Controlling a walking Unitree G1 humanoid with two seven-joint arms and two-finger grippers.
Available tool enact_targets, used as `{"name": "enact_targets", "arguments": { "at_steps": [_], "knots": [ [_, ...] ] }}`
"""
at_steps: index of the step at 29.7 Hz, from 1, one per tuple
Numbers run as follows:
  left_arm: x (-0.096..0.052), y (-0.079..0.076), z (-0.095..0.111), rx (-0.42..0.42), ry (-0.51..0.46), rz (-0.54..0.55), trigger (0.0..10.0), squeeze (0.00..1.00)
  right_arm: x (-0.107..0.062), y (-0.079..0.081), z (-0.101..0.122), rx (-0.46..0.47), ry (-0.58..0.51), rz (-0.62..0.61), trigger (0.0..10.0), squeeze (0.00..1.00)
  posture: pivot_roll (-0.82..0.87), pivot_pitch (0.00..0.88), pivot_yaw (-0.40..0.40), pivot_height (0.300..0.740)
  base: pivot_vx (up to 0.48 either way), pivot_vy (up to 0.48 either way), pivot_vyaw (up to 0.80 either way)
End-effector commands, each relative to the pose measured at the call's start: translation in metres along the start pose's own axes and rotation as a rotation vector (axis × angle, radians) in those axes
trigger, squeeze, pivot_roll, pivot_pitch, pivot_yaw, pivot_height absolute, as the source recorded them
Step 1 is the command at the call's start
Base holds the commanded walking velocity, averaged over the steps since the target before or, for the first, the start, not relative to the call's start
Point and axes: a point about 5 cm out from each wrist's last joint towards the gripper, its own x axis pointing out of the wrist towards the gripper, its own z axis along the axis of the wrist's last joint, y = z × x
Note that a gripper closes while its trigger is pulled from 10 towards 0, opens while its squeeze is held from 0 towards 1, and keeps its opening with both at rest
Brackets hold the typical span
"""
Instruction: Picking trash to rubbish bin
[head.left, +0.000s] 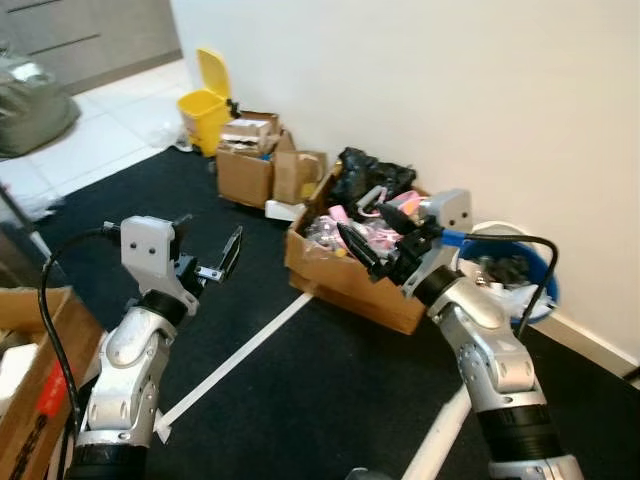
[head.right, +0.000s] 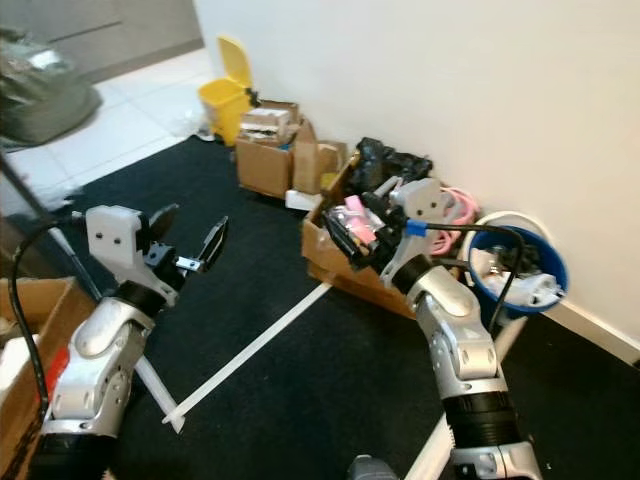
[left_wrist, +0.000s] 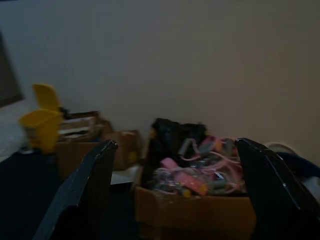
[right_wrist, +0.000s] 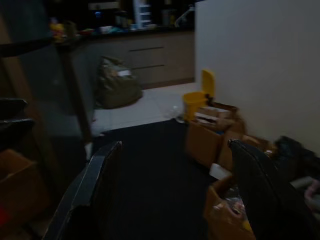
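Note:
A yellow rubbish bin (head.left: 207, 104) with its lid up stands against the white wall at the far left. Closer along the wall, a big cardboard box (head.left: 345, 280) holds pink wrappers and other trash (head.left: 350, 228), with a black bag (head.left: 372, 175) at its back. My right gripper (head.left: 375, 238) hovers open well short of the box, empty. My left gripper (head.left: 208, 247) is raised over the black carpet left of the box, open and empty. The left wrist view looks between open fingers (left_wrist: 80, 195) at the trash box (left_wrist: 195, 212) and the yellow bin (left_wrist: 42, 125).
A blue bucket (head.left: 535, 290) of clutter stands right of the box. Two smaller cardboard boxes (head.left: 245, 172) sit by the bin. White tape lines (head.left: 240, 360) cross the carpet. A cardboard box (head.left: 25, 385) is at my left, and a grey-green bag (head.left: 30, 110) lies on the tiles.

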Motion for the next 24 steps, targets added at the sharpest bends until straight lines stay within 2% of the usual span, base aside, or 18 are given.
{"name": "enact_targets", "arguments": {
  "at_steps": [1, 4, 11, 24],
  "knots": [
    [-0.0004, 0.0023, -0.0011, 0.013, 0.019, -0.003, 10.0, 0.0, 0.002, 0.0018, -0.0033, 0.025, 0.018, 0.012, 10.0, 0.0, 0.05, 0.0, 0.027, 0.74, 0.0, 0.0, -0.79],
    [0.0011, 0.0, -0.0017, 0.019, 0.021, -0.015, 10.0, 0.0, 0.0022, 0.0019, -0.0027, 0.031, 0.019, 0.023, 10.0, 0.0, 0.05, 0.0, 0.032, 0.74, 0.0, 0.0, -0.79],
    [0.0054, 0.0, -0.0028, 0.019, 0.018, -0.014, 10.0, 0.0, -0.0012, -0.0012, -0.0057, -0.025, 0.049, 0.026, 10.0, 0.0, 0.03, 0.0, 0.021, 0.74, 0.0, 0.0, -0.79],
    [0.0086, -0.0007, -0.0014, 0.025, 0.015, -0.019, 10.0, 0.0, -0.0006, -0.0005, -0.0066, 0.001, 0.056, 0.044, 10.0, 0.0, 0.03, 0.0, 0.02, 0.74, 0.0, 0.0, -0.79]
  ]
}}
